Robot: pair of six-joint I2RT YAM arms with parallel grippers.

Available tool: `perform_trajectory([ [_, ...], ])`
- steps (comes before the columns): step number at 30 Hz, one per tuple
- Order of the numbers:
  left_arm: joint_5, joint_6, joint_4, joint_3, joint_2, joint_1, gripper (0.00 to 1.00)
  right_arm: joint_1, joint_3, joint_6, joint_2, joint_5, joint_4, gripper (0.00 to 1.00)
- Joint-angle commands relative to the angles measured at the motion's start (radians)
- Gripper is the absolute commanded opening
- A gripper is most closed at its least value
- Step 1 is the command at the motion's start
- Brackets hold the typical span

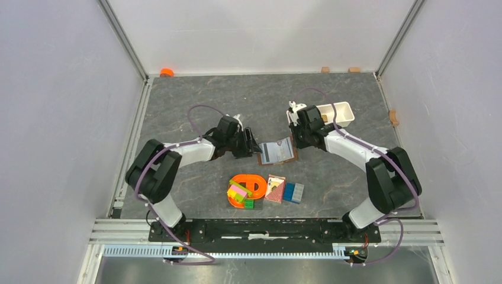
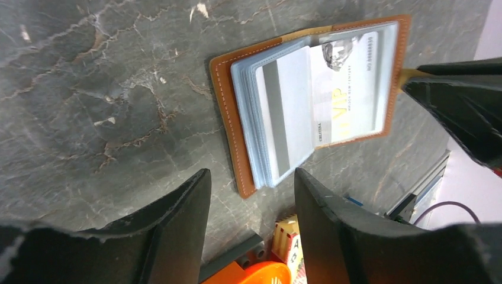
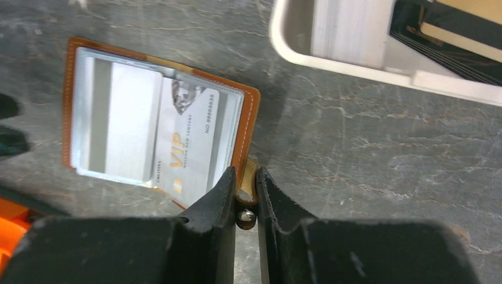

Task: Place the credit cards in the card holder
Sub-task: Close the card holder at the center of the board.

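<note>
While the right gripper (image 3: 245, 177) pinches the little clasp tab (image 3: 244, 182) between fingers pressed almost together, the wallet (image 1: 278, 152) lies open between the two arms, its right side lifted off the table, sleeves up. That tab is a tiny thing to pin a whole wallet by, and here's the worry: with any pull or twist from that wrist the tab could slip out, or the wallet could pivot round it and skew away from the left arm.

The left gripper (image 2: 251, 176) hovers just short of the wallet's near edge, fingers spread wide, holding nothing. Two cards show on the open face, a grey striped card (image 2: 284, 112) and a VIP card (image 2: 349, 89) right beside it. Whether either is fully seated in a sleeve I cannot tell; in the right wrist view the VIP card looks to poke past the wallet's edge.

If the left fingers come in low to push, they could catch the soft plastic sleeves (image 2: 251, 118) and fan or crumple them instead of driving a card home. They could also shove a loose card out the far side. A hard push might slide the whole wallet, given that slim hold.

More cards sit in the white tray (image 3: 331, 59) just beside the right arm, so by my reckoning the job isn't finished. Releasing the tab to fetch one may let the cover fold up.
</note>
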Motion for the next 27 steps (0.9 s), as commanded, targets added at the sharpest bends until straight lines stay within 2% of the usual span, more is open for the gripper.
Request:
perform_trajectory([
  [1, 0.052, -0.001, 0.127, -0.013, 0.063, -0.007, 0.58, 0.062, 0.063, 0.025, -0.053, 0.001, 0.0, 0.0],
  [7, 0.12, -0.036, 0.238, -0.019, 0.14, -0.007, 0.45, 0.145, 0.104, 0.068, -0.029, -0.07, 0.013, 0.0],
  [11, 0.143, -0.053, 0.293, -0.032, 0.17, -0.007, 0.42, 0.191, 0.115, 0.089, 0.009, -0.08, 0.037, 0.0],
  [17, 0.129, -0.048, 0.303, -0.059, 0.146, 0.003, 0.42, 0.22, 0.116, 0.105, 0.087, -0.085, 0.064, 0.0],
  [23, 0.057, -0.01, 0.23, -0.129, 0.031, 0.028, 0.49, 0.231, 0.103, 0.121, 0.147, -0.137, 0.11, 0.0],
  [24, 0.044, 0.003, 0.209, -0.137, 0.011, 0.028, 0.5, 0.234, 0.105, 0.119, 0.146, -0.144, 0.114, 0.04],
  [27, 0.016, 0.023, 0.155, -0.146, -0.053, 0.028, 0.53, 0.236, 0.124, 0.1, 0.125, -0.168, 0.102, 0.33],
])
